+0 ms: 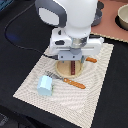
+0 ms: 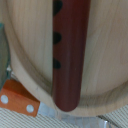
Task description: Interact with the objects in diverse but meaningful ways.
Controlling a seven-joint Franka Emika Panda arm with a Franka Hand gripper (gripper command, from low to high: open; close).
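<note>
Closest to the wrist camera lies the brown sausage [image 2: 70, 55], a smooth, dark red-brown rod with three dark notches along one side. It rests flat on a round wooden board [image 2: 107, 55], and its rounded end reaches just past the board's rim, near an orange handle [image 2: 17, 102] with white rivets.

It looks like a rigid toy: light, stiff and hard to damage, but glossy and round, so it may roll or slip. Pinching it across its width near the middle looks the safest hold.

In the exterior view its long axis runs roughly from the near side to the far side of the placemat [image 1: 85, 95] on the black desk [image 1: 115, 90]. The end effector [image 1: 74, 59] hangs directly over it. The fingers are partly open.

A light-blue cup [image 1: 44, 86] and an orange-handled fork [image 1: 67, 80] lie nearby on the placemat.
</note>
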